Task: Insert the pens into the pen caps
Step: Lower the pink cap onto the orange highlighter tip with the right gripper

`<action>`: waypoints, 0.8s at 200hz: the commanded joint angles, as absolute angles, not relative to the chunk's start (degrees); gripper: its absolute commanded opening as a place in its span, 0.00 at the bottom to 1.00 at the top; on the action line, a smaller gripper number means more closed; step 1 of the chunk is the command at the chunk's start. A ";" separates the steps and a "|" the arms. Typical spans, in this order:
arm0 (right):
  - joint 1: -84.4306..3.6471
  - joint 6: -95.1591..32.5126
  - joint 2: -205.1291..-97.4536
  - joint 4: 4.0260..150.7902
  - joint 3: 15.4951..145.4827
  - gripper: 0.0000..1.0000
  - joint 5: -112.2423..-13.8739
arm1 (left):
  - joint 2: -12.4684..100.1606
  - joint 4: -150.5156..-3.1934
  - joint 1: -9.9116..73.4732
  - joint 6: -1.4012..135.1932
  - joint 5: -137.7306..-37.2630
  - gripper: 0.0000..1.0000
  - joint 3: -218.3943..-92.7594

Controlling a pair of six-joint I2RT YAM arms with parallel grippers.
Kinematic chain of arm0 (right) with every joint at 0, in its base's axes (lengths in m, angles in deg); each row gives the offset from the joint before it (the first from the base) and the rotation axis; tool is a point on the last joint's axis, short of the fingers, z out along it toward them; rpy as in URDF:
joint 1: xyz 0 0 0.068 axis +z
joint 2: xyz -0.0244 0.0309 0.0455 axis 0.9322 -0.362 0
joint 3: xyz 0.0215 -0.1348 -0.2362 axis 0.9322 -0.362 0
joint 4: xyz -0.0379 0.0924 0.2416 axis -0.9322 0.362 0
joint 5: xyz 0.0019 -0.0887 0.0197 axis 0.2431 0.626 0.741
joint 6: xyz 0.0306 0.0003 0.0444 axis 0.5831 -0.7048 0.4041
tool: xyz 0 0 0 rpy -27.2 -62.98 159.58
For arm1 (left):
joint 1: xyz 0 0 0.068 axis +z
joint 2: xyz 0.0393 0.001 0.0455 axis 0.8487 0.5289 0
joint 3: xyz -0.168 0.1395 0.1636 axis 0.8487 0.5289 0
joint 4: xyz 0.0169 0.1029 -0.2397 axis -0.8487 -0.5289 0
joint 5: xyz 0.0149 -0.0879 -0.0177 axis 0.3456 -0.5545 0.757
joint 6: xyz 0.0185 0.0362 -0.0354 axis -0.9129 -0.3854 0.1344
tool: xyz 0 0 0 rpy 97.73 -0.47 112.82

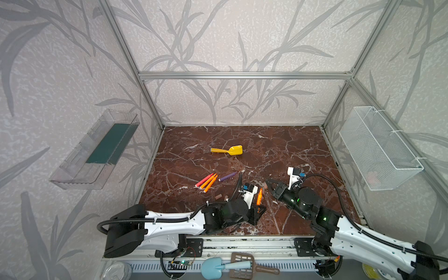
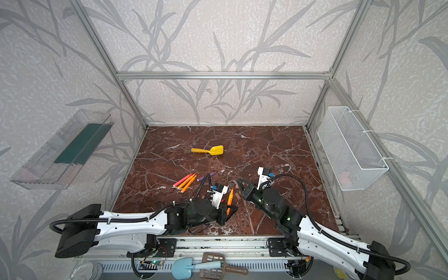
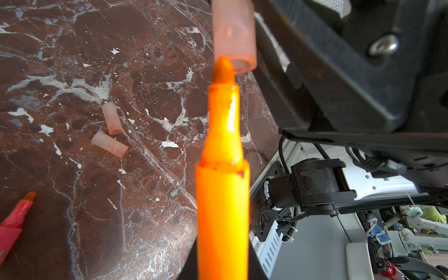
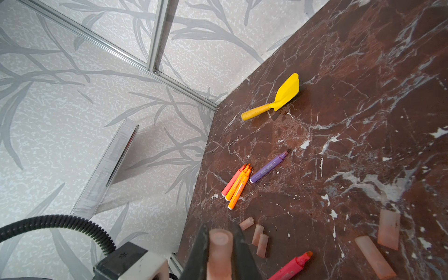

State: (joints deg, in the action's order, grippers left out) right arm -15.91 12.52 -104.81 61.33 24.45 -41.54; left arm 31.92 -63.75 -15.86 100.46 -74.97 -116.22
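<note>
**A:** Where do we have the orange pen (image 3: 223, 169)?

**B:** We hold it clenched in the left end effector (image 1: 258, 206), above the counter (image 1: 266, 145) near the front edge. Its long axis runs front to back, tip toward the back wall.

**A:** And the pen cap (image 3: 234, 34)?

**B:** Our right end effector (image 4: 219, 236) grasps it, open mouth facing the tip. The tip sits at the mouth's rim, a little to one side. We cannot tell whether it has entered.

**A:** The others?

**B:** We see three pens (image 4: 236, 186) and a purple pen (image 4: 269, 167) lying further left, tips pointing back-right.
</note>
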 commanded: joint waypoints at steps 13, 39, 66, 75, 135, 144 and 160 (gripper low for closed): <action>-16.13 13.34 -106.00 57.26 26.26 0.09 -43.67 | 32.02 -62.44 -16.12 100.66 -73.29 0.00 -117.81; -16.06 13.94 -106.53 56.69 26.09 0.08 -44.55 | 31.97 -61.74 -16.11 100.61 -73.64 0.00 -117.73; -16.05 13.63 -106.39 56.20 26.08 0.08 -44.45 | 32.33 -61.51 -16.11 100.73 -73.71 0.00 -117.84; -16.12 13.41 -106.42 56.33 26.32 0.08 -44.14 | 32.59 -61.13 -16.11 100.80 -73.83 0.00 -117.77; -16.09 12.41 -106.17 57.45 27.67 0.08 -43.42 | 33.04 -61.38 -16.11 100.49 -73.74 0.00 -118.11; -16.06 12.54 -106.46 57.12 27.58 0.08 -43.51 | 33.18 -61.39 -16.13 100.40 -73.82 0.00 -118.29; -16.06 12.61 -106.72 57.08 27.58 0.08 -43.68 | 33.46 -61.44 -16.11 100.23 -73.83 0.00 -118.55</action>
State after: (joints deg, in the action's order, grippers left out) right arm -15.91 13.19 -106.58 58.34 26.00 -43.90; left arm 32.97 -62.27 -15.86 100.40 -74.77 -116.37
